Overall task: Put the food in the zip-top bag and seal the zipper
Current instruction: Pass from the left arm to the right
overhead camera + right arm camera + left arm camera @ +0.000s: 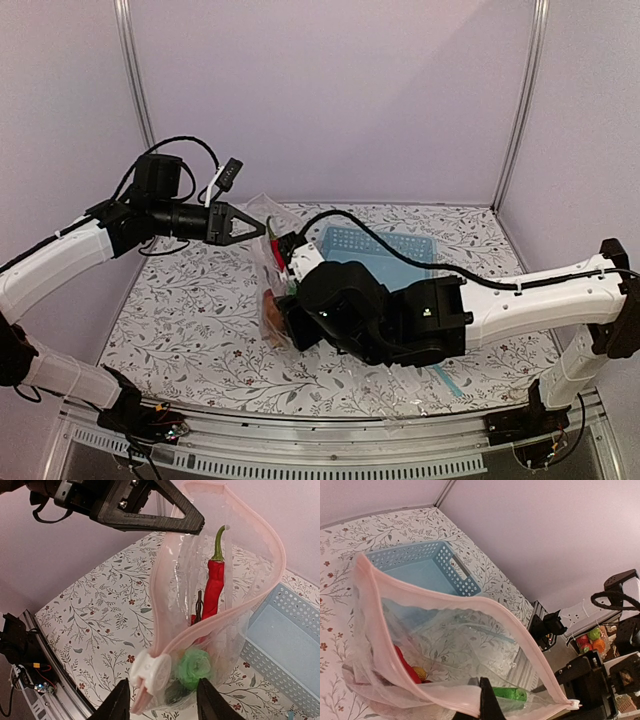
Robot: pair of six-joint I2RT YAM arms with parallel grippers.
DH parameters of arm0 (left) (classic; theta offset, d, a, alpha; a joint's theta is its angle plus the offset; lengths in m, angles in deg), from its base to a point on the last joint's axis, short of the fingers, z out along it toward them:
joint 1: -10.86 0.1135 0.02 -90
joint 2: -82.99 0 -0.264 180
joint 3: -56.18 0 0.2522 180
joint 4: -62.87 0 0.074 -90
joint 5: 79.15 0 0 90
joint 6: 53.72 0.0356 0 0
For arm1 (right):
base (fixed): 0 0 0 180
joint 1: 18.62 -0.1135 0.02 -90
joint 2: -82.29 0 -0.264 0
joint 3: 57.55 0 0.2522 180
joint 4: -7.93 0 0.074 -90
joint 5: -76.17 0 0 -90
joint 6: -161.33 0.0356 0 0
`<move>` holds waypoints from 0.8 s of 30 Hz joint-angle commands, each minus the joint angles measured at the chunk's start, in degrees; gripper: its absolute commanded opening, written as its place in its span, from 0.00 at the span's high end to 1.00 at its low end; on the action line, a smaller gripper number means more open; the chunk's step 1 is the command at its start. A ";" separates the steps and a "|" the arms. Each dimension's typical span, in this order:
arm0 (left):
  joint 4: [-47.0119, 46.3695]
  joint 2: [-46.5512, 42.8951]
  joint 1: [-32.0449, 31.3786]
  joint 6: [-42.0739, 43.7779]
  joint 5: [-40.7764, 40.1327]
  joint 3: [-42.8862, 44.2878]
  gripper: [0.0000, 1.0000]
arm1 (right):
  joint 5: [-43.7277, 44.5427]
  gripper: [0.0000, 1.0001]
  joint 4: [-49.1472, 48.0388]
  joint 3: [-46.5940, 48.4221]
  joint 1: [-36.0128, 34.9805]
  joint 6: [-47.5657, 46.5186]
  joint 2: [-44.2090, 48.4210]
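Observation:
The zip-top bag [240, 580] hangs upright above the table with its mouth open, and the pale pink zipper [485, 602] runs round the mouth. My left gripper [197, 526] is shut on the bag's top edge and holds it up; its dark finger [489, 702] pinches the near lip. Inside the bag are the long red chili [214, 582], a green vegetable [192, 667] and a yellow round fruit [420, 672]. My right gripper [165, 700] is open, with a finger on each side of the bag's lower corner and its white slider [152, 672]. A brownish lump [272, 315] shows through the bag.
A light blue perforated basket [385, 245] stands on the floral table to the right of the bag, also seen in the left wrist view [420, 565]. A teal-blue strip of another clear bag [450, 380] lies at the front right. My right arm's wrist [350, 305] covers the table's middle.

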 commanded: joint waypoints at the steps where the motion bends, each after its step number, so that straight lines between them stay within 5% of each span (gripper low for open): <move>1: -1.30 -1.15 -0.01 0.27 -0.47 -0.45 1.00 | 2.12 0.66 1.48 1.86 0.38 2.46 -1.22; 9: -0.96 -1.23 0.01 0.47 -1.29 -0.45 1.00 | 2.36 0.99 1.26 1.78 0.93 2.51 0.14; 12: -0.76 -1.45 0.01 0.68 -1.88 -0.36 1.00 | 0.08 1.00 0.45 1.50 2.03 1.45 1.19; 20: 3.45 -8.64 0.08 9.00 -12.57 1.00 0.36 | -22.07 1.00 -3.28 0.02 8.30 -11.97 5.72; 21: 2.90 -12.91 0.08 12.00 -16.60 0.40 0.23 | -31.49 1.00 -2.60 0.02 11.22 -14.64 7.75; 24: 1.37 -17.53 -0.42 16.15 -15.65 -0.64 0.16 | -42.12 1.00 -1.67 -0.05 15.80 -15.50 9.59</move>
